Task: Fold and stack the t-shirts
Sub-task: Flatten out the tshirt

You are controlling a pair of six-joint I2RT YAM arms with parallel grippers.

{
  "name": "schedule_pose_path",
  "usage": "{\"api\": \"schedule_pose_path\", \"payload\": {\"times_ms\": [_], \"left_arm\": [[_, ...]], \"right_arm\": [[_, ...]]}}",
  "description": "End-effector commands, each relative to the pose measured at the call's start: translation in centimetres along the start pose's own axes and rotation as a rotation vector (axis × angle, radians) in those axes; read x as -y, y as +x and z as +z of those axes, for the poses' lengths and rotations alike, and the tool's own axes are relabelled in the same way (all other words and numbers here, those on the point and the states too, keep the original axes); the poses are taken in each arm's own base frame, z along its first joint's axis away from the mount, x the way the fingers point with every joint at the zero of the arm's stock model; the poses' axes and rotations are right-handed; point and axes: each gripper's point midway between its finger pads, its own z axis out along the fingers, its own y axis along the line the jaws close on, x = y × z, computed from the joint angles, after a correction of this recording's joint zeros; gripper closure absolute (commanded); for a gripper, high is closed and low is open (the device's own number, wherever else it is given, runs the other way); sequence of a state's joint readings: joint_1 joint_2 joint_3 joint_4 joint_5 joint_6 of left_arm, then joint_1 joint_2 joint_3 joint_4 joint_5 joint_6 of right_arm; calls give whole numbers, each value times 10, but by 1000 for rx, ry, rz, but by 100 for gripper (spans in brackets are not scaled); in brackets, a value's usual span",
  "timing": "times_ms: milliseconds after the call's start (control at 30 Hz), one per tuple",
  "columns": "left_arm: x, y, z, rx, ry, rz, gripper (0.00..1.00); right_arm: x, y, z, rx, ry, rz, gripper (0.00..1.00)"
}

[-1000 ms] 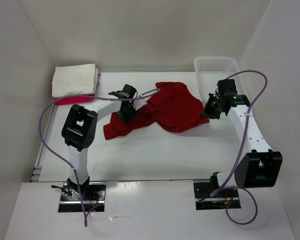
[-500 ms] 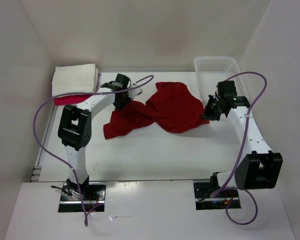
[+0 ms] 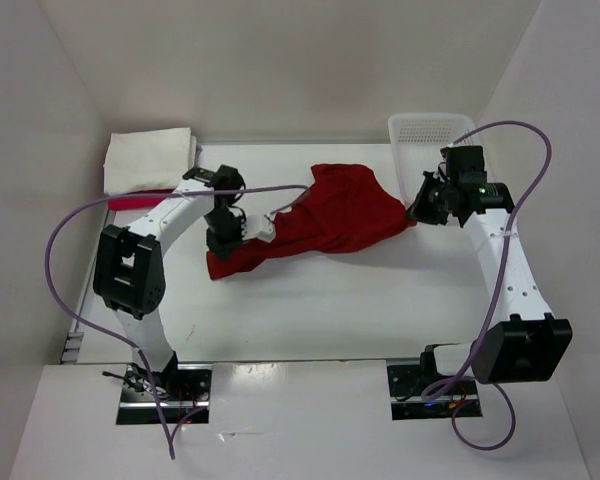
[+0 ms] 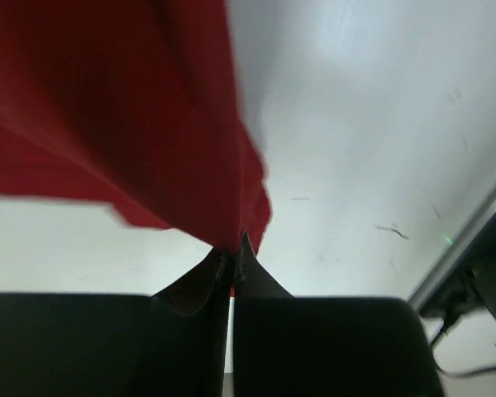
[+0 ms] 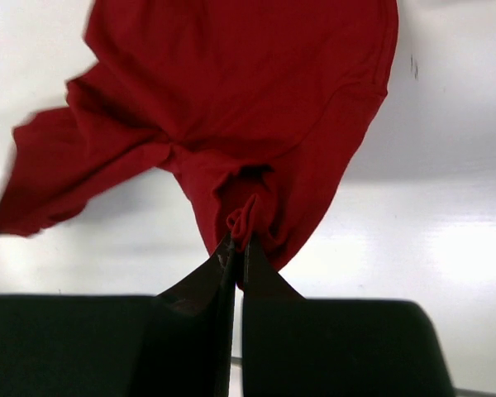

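Note:
A dark red t-shirt (image 3: 330, 220) hangs stretched between both grippers over the middle of the table. My left gripper (image 3: 221, 247) is shut on its left end, where the left wrist view has red cloth (image 4: 149, 107) pinched at the fingertips (image 4: 234, 248). My right gripper (image 3: 418, 207) is shut on the right edge, and a bunched fold (image 5: 248, 211) sits between its tips (image 5: 238, 241). A folded cream white t-shirt (image 3: 148, 160) lies at the back left on a magenta-pink t-shirt (image 3: 138, 201), of which only an edge shows.
A white lattice basket (image 3: 430, 132) stands at the back right, just behind the right gripper. White walls close in the table on three sides. A metal rail (image 3: 80, 320) runs along the left edge. Purple cables loop off both arms.
The left gripper closed on the red shirt and pulled its left end toward the near left. The right gripper shifted up. The shirt now hangs tauter between them.

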State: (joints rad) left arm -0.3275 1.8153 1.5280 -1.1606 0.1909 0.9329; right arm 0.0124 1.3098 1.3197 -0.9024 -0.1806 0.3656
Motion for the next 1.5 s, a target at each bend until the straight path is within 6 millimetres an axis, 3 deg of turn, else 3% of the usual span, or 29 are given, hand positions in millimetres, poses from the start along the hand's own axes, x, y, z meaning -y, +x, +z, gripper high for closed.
{"api": "schedule_pose_path", "payload": {"times_ms": [0,67,133,167,200,267,300,333,367,500,567,600,633,667,733,767,933,1067,1333,1467], "left_arm": [[54,40,33,-102,301,117,100],[38,48,60,-113,326,59,99],[-6,50,76,-72,223,-117,95],[-39,42,79,-24,165,-173,93],[-72,44,76,60,83,-308,91],[-120,36,64,176,-59,-391,89],[-132,36,53,214,-112,-464,85],[-140,39,40,222,-176,-477,73],[-147,39,36,233,-218,-466,39],[-130,52,31,192,-253,-473,16],[-113,60,22,181,-287,-437,16],[-106,60,3,194,-338,-405,17],[-99,64,2,186,-344,-354,18],[-82,74,14,137,-329,-339,22],[-79,85,15,95,-349,-334,37],[-74,95,23,49,-338,-346,39],[-60,83,35,58,-286,-304,33],[-69,81,49,44,-279,-295,28],[-62,67,70,71,-166,-277,28],[-53,78,86,10,-131,-283,33]], "right_arm": [[-13,-16,-17,51,-40,-36,100],[-11,-15,-9,28,-30,-31,100],[-16,-14,-6,17,-56,-21,100],[-17,-14,-1,6,-63,-20,100],[-19,-16,3,3,-72,-11,100],[-22,-15,6,0,-78,-10,100],[-24,-15,6,-4,-87,-10,100],[-24,-15,6,-4,-87,-1,100],[-26,-14,6,-8,-95,-1,100],[-26,-15,9,-8,-95,-1,100],[-27,-14,11,-11,-104,-2,100],[-29,-15,11,-7,-119,-4,100],[-28,-15,13,-15,-115,-2,100],[-30,-14,13,-19,-124,-2,100],[-31,-11,19,-31,-125,-7,100],[-32,-10,18,-35,-133,-7,100],[-31,-5,22,-48,-139,-14,100],[-28,1,25,-58,-135,-11,100],[-26,2,24,-54,-126,-11,100],[-26,2,24,-54,-126,-11,100]]}}
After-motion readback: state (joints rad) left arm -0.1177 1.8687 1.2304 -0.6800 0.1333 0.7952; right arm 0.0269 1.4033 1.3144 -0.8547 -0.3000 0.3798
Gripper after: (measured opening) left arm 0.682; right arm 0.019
